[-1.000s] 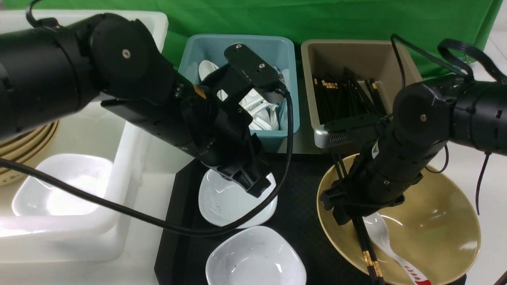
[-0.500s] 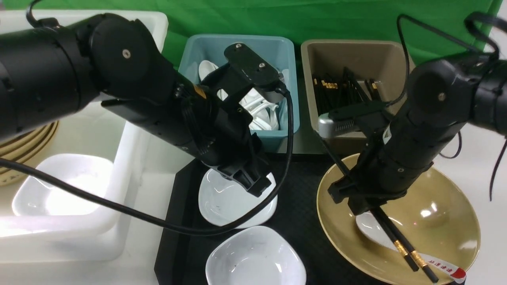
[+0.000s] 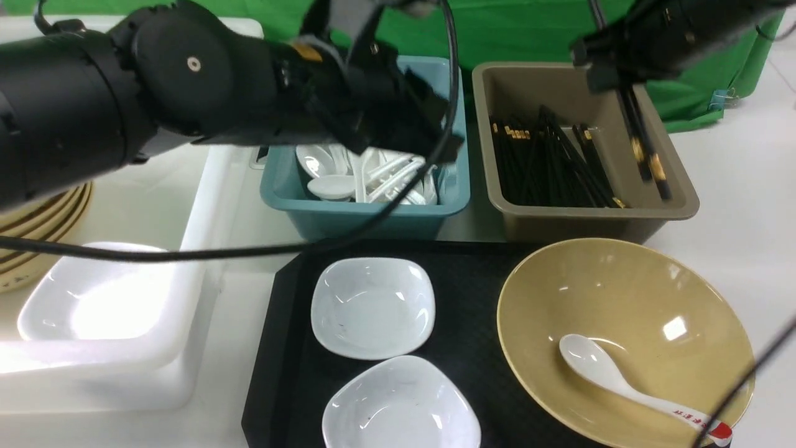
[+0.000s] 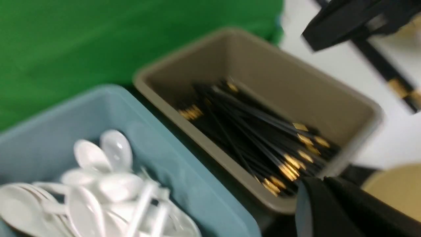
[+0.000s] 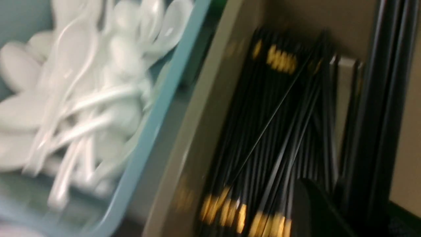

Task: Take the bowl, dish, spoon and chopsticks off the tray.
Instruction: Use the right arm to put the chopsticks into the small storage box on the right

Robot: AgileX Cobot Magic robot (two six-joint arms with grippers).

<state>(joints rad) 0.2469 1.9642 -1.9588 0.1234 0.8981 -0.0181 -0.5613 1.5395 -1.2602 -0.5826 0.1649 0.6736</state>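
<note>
One pair of chopsticks [image 3: 643, 155] hangs in mid-air, pinched in the right tool [image 3: 622, 84]. It is above the tan bin [image 3: 597, 218], which stands just beyond the far edge of the tray [image 3: 472, 298] — clear of the tray but not yet set down.

By my reading the chopstick step is in hand. The next move calls for lowering them lengthways into that bin, beside the heap of black chopsticks already there, before the grip lets go. Dropped from up here they could glance off the rim.

The left tool [image 4: 317, 181] is closed on nothing and hovers over the blue bin [image 3: 360, 221] of white spoons, also just beyond the tray's far edge.

On the tray: one bowl [image 3: 653, 292] on its right half, one spoon [image 3: 606, 370] lying inside that bowl, and two dishes on its left half — the far dish [image 3: 372, 308] and the near dish [image 3: 401, 404].

Off the tray's left side stands one white tub [image 3: 205, 218] holding one more white dish [image 3: 93, 305].
</note>
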